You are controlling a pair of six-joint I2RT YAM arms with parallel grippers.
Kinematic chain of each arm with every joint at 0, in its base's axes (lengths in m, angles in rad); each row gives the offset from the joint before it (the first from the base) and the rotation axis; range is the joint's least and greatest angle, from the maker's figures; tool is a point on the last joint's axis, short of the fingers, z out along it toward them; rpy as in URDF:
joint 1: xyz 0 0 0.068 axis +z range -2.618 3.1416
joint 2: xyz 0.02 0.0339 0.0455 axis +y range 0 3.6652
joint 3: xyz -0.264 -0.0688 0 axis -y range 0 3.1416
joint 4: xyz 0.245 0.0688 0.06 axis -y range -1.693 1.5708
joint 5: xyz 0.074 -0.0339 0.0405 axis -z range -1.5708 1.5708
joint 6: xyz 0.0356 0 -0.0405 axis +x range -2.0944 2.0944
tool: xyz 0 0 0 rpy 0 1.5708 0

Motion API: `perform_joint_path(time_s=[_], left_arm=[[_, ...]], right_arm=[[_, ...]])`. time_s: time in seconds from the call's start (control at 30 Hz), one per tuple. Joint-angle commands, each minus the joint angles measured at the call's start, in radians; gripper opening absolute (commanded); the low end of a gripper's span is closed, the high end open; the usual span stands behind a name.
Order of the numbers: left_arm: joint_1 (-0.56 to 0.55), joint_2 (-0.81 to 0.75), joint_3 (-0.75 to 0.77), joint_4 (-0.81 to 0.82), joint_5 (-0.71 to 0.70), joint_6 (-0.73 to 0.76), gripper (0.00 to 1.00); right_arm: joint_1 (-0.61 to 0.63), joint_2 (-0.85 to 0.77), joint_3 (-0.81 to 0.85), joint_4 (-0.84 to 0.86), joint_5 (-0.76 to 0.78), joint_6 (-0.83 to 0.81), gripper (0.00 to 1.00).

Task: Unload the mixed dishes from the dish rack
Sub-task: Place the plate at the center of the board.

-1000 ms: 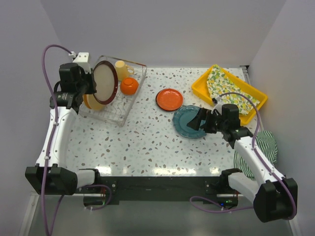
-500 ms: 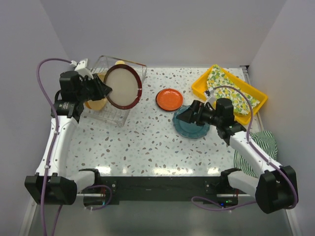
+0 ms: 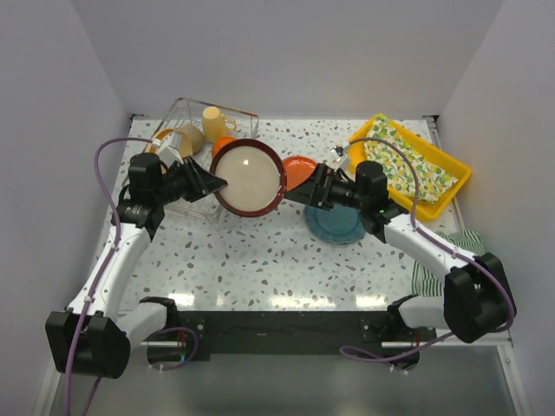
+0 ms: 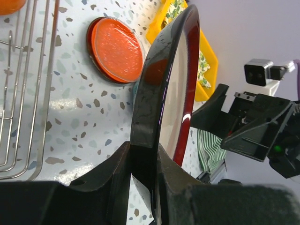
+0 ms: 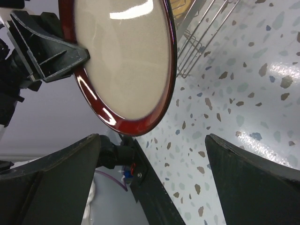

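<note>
The dark brown plate with a cream face point(image 3: 248, 178) is held tilted, face up, above the table's middle, right of the dish rack point(image 3: 196, 204). My left gripper point(image 3: 212, 184) is shut on its left rim; the left wrist view shows the rim point(image 4: 159, 93) pinched between the jaws of my left gripper point(image 4: 143, 157). My right gripper point(image 3: 299, 192) is open, just right of the plate and apart from it. In the right wrist view the plate point(image 5: 124, 61) sits ahead of the open right gripper point(image 5: 152, 140). A cream mug point(image 3: 212, 120), an orange bowl point(image 3: 224, 146) and a tan-yellow plate point(image 3: 169, 140) stay in the rack.
An orange plate point(image 3: 301, 166) and a teal plate point(image 3: 334, 227) lie on the table under my right arm. The yellow tray point(image 3: 360, 154) with lemon-print cloth stands at the back right. A green striped cloth point(image 3: 455, 247) lies at the right edge.
My left gripper has carried the brown plate out of the rack and rightwards to the table's middle. My right gripper has moved left from over the teal plate towards it.
</note>
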Motion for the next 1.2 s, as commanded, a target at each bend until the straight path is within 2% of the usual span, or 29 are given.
perform_joint_path(time_s=[0.0, 0.1, 0.27, 0.5, 0.53, 0.6, 0.77, 0.8, 0.83, 0.87, 0.9, 0.97, 1.0, 1.07, 1.1, 1.17], left_arm=[[-0.015, -0.063, -0.004, 0.289, 0.101, -0.142, 0.00], [-0.027, -0.066, -0.033, 0.337, 0.116, -0.184, 0.00], [-0.041, -0.074, -0.085, 0.395, 0.130, -0.231, 0.00], [-0.044, -0.088, -0.130, 0.400, 0.118, -0.233, 0.00], [-0.044, -0.086, -0.135, 0.400, 0.116, -0.236, 0.00], [-0.046, -0.086, -0.147, 0.404, 0.119, -0.241, 0.00], [-0.044, -0.088, -0.165, 0.404, 0.130, -0.241, 0.00], [-0.044, -0.088, -0.167, 0.400, 0.131, -0.236, 0.00], [-0.044, -0.088, -0.167, 0.380, 0.131, -0.219, 0.01], [-0.044, -0.086, -0.165, 0.368, 0.130, -0.207, 0.04], [-0.044, -0.088, -0.162, 0.351, 0.122, -0.193, 0.14], [-0.046, -0.089, -0.147, 0.280, 0.101, -0.127, 0.26], [-0.046, -0.092, -0.139, 0.254, 0.075, -0.103, 0.38], [-0.044, -0.091, -0.116, 0.167, 0.044, -0.026, 0.51], [-0.044, -0.091, -0.106, 0.144, 0.009, -0.002, 0.64], [-0.044, -0.089, -0.077, 0.072, -0.025, 0.067, 0.76]], right_arm=[[0.036, 0.047, 0.064, 0.111, -0.004, 0.045, 0.98], [0.051, 0.083, 0.073, 0.150, -0.004, 0.070, 0.97], [0.068, 0.121, 0.087, 0.209, -0.018, 0.099, 0.86], [0.070, 0.118, 0.080, 0.214, -0.021, 0.101, 0.61], [0.070, 0.110, 0.075, 0.211, -0.020, 0.099, 0.53], [0.070, 0.103, 0.063, 0.210, -0.020, 0.096, 0.45], [0.068, 0.075, 0.046, 0.174, -0.013, 0.076, 0.05], [0.070, 0.070, 0.043, 0.168, -0.013, 0.067, 0.00], [0.068, 0.066, 0.041, 0.150, -0.012, 0.061, 0.00], [0.068, 0.054, 0.040, 0.139, -0.010, 0.049, 0.00], [0.068, 0.046, 0.035, 0.131, -0.010, 0.044, 0.00], [0.067, 0.024, 0.026, 0.102, -0.006, 0.032, 0.00], [0.062, 0.017, 0.023, 0.093, -0.004, 0.029, 0.00], [0.051, -0.008, 0.004, 0.082, -0.003, 0.032, 0.00], [0.041, -0.014, -0.003, 0.081, -0.004, 0.033, 0.00], [0.027, -0.032, -0.025, 0.072, -0.009, 0.041, 0.00]])
